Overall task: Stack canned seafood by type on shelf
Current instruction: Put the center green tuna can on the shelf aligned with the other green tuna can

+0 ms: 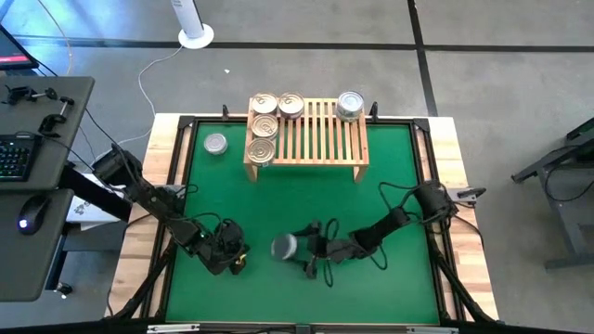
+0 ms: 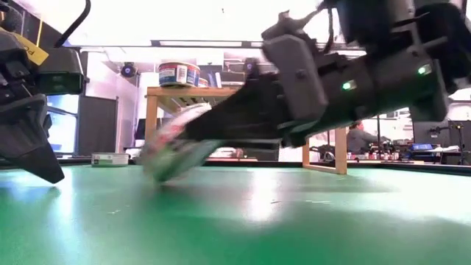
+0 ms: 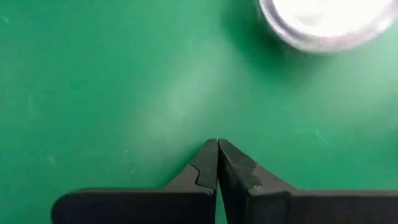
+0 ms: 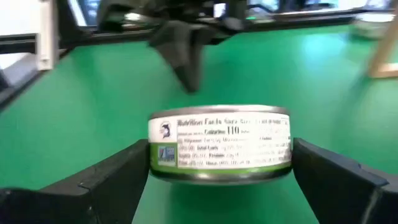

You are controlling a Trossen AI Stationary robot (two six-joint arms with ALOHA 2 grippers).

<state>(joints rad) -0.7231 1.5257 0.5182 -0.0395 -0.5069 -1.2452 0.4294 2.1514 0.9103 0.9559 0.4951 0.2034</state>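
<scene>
The green mat [image 1: 306, 209] covers the wood-edged table [image 1: 455, 176], and the room beyond is a grey floor with a dark desk [image 1: 37, 186] holding a keyboard [image 1: 14, 156] and a mouse [image 1: 33, 211] off to the left. In the low view, a bright workshop shows behind the table, with a seated person [image 2: 360, 138] far back.

At the far side of the mat stands the low light-wood slatted shelf [image 1: 320, 139]. Five round metal tins sit on it: four gold-tan ringed ones [image 1: 264, 127] grouped at its left end, and a shiny silver tin [image 1: 350, 104] at its far right corner. One more silver tin [image 1: 215, 143] lies on the mat just left of the shelf.

Down front, the right gripper [image 1: 297, 249] reaches low over the mat, its fingers [image 4: 115, 177] spread wide on either side of a short silver tin with a printed label [image 4: 221, 144]. The tin sits squarely between them; the low view shows it tilted off the mat. Whether the fingers actually press its sides cannot be told.

The left gripper [image 1: 232, 258] waits just to the left, its fingers [image 3: 208, 163] pressed together, tips down near the mat, the tin near but apart.
</scene>
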